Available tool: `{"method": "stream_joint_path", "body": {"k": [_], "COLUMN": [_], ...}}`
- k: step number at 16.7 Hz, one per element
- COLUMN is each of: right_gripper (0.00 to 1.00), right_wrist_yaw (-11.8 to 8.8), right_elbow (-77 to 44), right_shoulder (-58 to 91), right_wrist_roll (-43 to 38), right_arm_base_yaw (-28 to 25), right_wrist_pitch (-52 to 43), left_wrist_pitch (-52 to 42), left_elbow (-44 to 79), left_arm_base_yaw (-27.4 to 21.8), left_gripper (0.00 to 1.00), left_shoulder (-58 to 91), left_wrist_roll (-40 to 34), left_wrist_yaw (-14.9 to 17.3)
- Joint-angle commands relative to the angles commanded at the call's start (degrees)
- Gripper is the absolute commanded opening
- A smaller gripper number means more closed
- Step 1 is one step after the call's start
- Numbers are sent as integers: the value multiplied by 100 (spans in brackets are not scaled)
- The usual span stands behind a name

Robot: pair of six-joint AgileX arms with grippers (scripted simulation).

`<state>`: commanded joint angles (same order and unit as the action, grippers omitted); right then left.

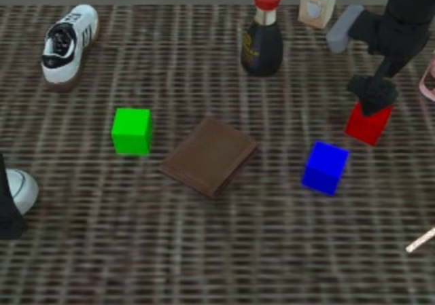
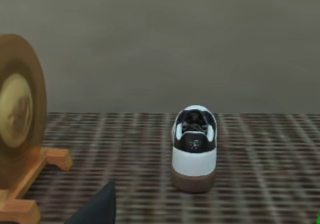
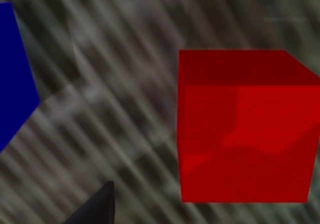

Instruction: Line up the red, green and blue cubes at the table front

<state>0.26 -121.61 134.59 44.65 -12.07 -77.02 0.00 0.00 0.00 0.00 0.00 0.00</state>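
Woven brown-grey bench fills top view. Green cube left of centre, blue cube right of centre, red cube at right under my right hand; finger spread, cannot tell.

Left wrist view: sneaker and wooden disc; left arm parked at lower left.

Right wrist view: red cube's flat faces close up. Judge it rigid, light; pinch opposite sides.

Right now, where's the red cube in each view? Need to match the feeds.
Top view: red cube at the table's right, directly under the right gripper, right of the blue cube.
Left wrist view: not in it; only a shoe and a wooden disc show.
Right wrist view: red cube fills much of the picture.
Shared landmark: the blue cube, in the top and right wrist views.
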Motion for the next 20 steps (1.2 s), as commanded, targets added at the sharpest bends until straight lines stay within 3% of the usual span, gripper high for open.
{"method": "stream_joint_path", "body": {"k": [5, 12, 17, 20], "right_gripper": [100, 100, 100, 77], "right_wrist_yaw": [0, 4, 4, 4], "right_elbow": [107, 1300, 1437, 1437], "right_shoulder": [11, 311, 356, 356], "right_wrist_roll": [5, -12, -13, -13], "right_arm_base_yaw": [18, -7, -9, -9], "right_wrist_pitch": [104, 1645, 1794, 1794], "left_wrist_pitch": [0, 0, 0, 0], "left_elbow": [0, 0, 0, 0], "left_arm_base_yaw": [0, 0, 0, 0], "left_gripper": [100, 100, 100, 100], "left_shoulder": [0, 0, 0, 0], "left_wrist_roll": [0, 0, 0, 0], "left_wrist_yaw": [0, 0, 0, 0]}}
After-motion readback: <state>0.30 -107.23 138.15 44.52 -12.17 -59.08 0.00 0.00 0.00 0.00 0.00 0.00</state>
